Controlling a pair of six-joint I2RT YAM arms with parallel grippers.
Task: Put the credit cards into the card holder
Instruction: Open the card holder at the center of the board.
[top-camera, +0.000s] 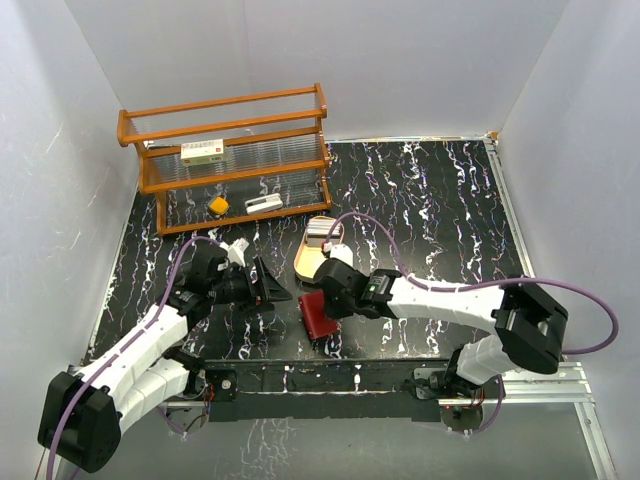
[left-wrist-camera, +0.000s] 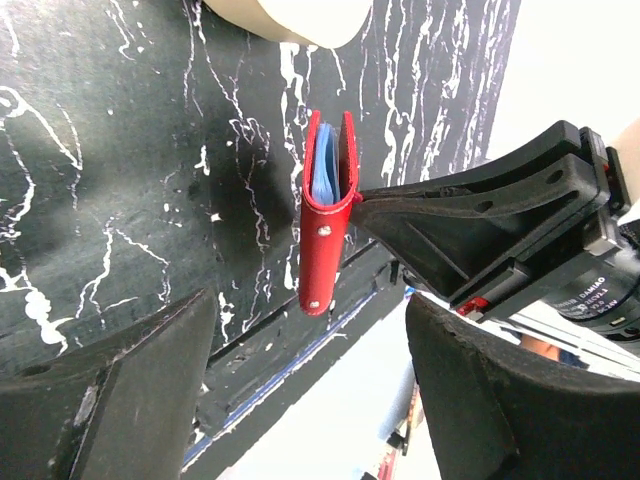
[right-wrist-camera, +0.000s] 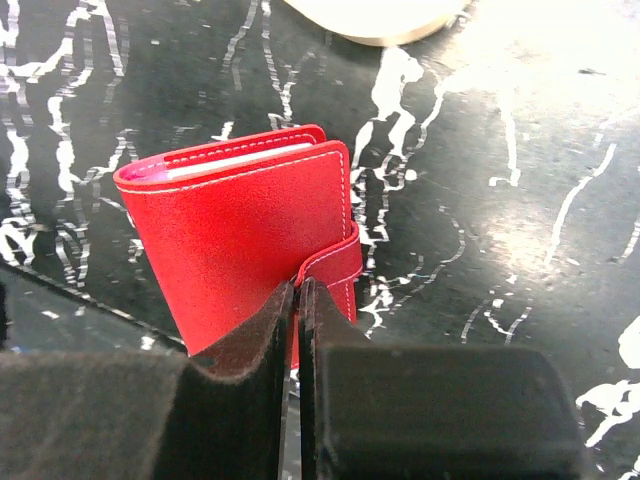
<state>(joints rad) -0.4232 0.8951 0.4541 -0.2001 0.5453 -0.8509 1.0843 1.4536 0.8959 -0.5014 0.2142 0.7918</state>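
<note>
Wooden rack (top-camera: 230, 124), tan tray (top-camera: 310, 263) — marbled table (top-camera: 430, 200).

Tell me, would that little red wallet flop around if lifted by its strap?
Probably somewhat: the right gripper pinches only the thin snap tab, so the card holder would likely dangle. Its stitched covers look fairly stiff. Slim and small, it is probably light and easy to tip.

right gripper (right-wrist-camera: 298, 288) pinched on closed card holder (right-wrist-camera: 240, 225), its 3 o'clock edge; tan tray (right-wrist-camera: 385, 22) at 12 o'clock.
</note>
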